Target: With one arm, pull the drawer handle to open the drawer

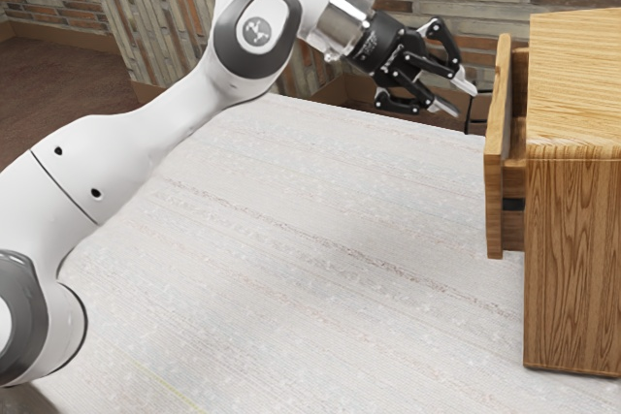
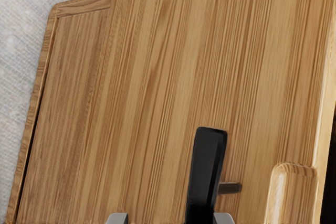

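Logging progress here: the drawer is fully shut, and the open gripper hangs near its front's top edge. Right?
Not quite. The drawer is partly open: the exterior view shows its front standing out from the cabinet. The open gripper does hang near the front's top edge.

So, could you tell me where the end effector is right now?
In the exterior view the end effector is in the upper right, above the table, just off the top of the drawer front, on that view's left side.
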You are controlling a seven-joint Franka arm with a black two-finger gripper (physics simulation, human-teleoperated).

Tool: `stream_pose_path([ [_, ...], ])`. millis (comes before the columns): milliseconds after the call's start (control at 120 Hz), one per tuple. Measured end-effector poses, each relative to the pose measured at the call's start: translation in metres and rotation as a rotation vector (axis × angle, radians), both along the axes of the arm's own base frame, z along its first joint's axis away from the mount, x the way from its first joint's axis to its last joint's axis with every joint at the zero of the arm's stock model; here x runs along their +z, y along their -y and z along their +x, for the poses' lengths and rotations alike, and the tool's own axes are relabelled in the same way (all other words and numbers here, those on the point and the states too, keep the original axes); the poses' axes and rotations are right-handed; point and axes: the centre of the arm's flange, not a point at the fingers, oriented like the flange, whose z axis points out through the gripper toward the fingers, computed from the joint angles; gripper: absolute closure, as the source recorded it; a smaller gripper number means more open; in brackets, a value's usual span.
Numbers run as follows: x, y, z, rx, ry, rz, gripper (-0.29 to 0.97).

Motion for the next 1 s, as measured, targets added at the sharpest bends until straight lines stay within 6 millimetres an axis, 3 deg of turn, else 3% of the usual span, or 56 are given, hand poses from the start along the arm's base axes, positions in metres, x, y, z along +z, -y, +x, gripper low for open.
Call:
stream_pose_path([
  [767, 0.013, 0.0, -0.02, -0.008, -0.087, 0.046, 0.57],
  [1000, 0.01, -0.01, -0.022, 0.005, -0.113, 0.053, 0.62],
])
